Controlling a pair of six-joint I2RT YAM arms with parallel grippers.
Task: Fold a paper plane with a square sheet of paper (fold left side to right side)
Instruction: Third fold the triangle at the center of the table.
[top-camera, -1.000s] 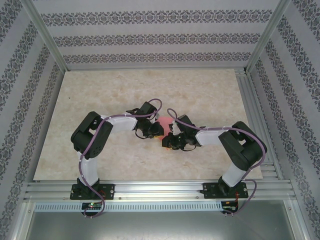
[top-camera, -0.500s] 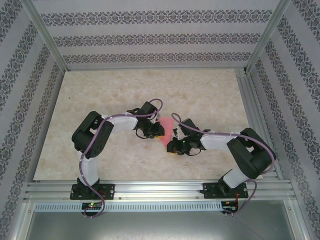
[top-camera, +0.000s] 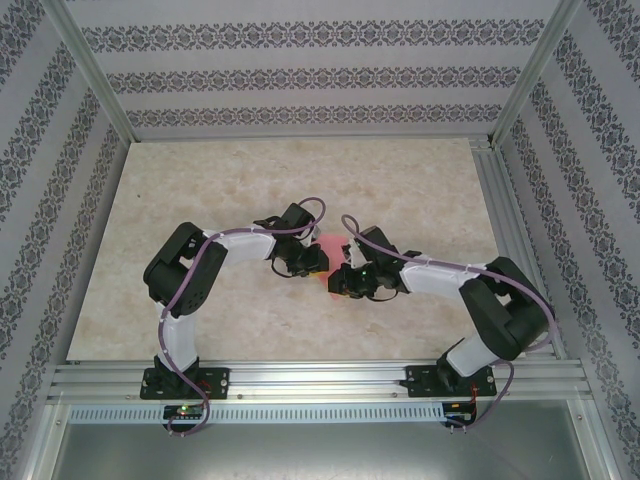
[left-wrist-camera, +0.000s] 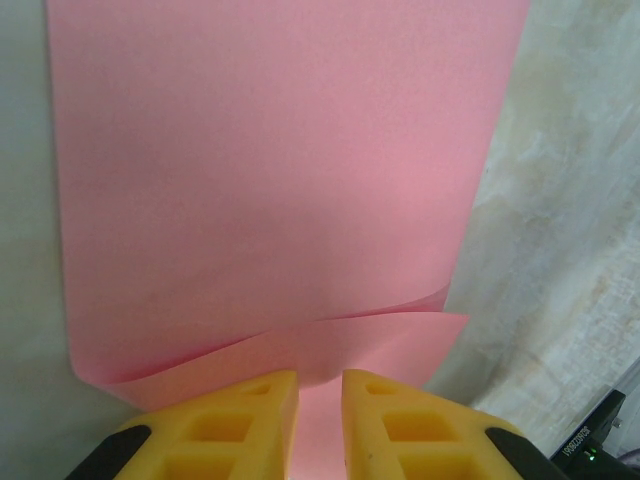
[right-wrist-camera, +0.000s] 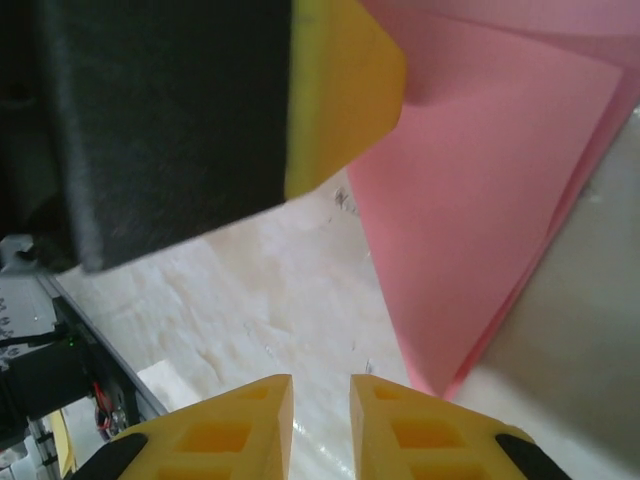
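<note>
Beige marbled table (top-camera: 200, 190) is seen from above, and at its near edge the bases of both arms are bolted to a metal rail (top-camera: 320, 378). From there the left arm (top-camera: 185, 275) and the right arm (top-camera: 495, 305) are bent inward, so that the two wrists lie close together near the middle of the table.

In the left wrist view, the left gripper (left-wrist-camera: 320, 385) is shown nearest, with its yellow fingers almost together. Pink is seen in the slit between them, but it cannot be told whether the sheet is pinched or simply lies beneath. Just beyond the fingertips the near edge of the paper (left-wrist-camera: 270, 170) is curled back over itself. The rest of it is spread away from the camera as one smooth pink surface, with table seen on both sides.

In the right wrist view, the right gripper (right-wrist-camera: 321, 385) is placed low over the table. Its fingers stand nearly together with a narrow gap, and bare table is seen through this gap, so nothing is gripped. Just beyond, a pointed corner of the paper is seen, in two layers one over the other. Further up, one finger (right-wrist-camera: 345, 90) of the left gripper overlaps the upper layer.

Behind everything, walls (top-camera: 320, 75) with patterned stripes are set around the table.
</note>
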